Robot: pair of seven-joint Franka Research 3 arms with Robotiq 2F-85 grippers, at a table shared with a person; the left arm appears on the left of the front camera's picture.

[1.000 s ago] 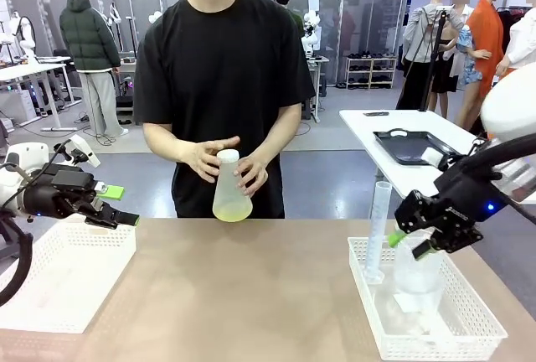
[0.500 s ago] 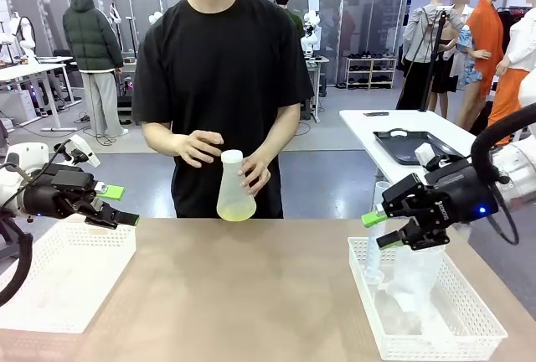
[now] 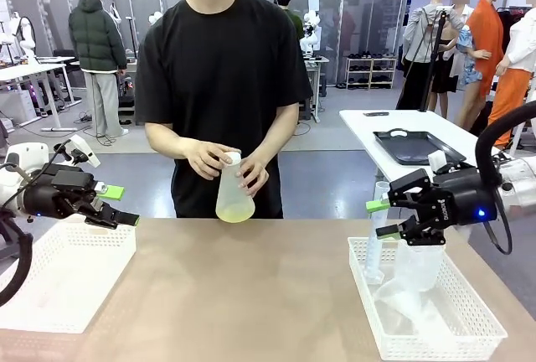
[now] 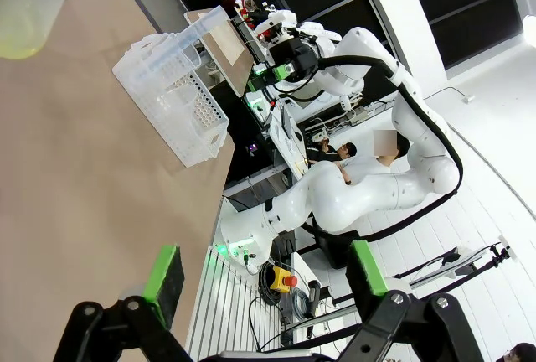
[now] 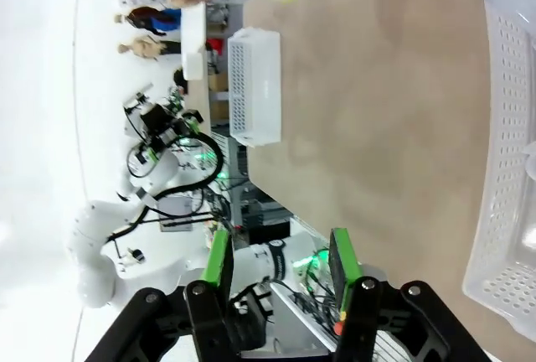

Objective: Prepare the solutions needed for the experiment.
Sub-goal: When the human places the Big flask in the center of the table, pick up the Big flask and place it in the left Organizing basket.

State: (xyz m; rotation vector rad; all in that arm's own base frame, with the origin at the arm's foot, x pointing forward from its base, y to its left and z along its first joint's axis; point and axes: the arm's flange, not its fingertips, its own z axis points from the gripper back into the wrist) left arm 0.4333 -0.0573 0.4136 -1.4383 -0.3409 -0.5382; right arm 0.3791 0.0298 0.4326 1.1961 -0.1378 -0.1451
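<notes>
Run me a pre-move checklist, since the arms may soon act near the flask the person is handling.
1. Jaws of the left gripper open and empty: ok.
2. Jaws of the right gripper apart and empty, above the right basket: ok.
3. The flask with the solution set down on the table: not ok, it is lifted.
4. Person's hands off the flask: not ok, both hold it.
5. Flask mouth capped: ok.
6. The graduated cylinder standing in the right basket: ok.
</notes>
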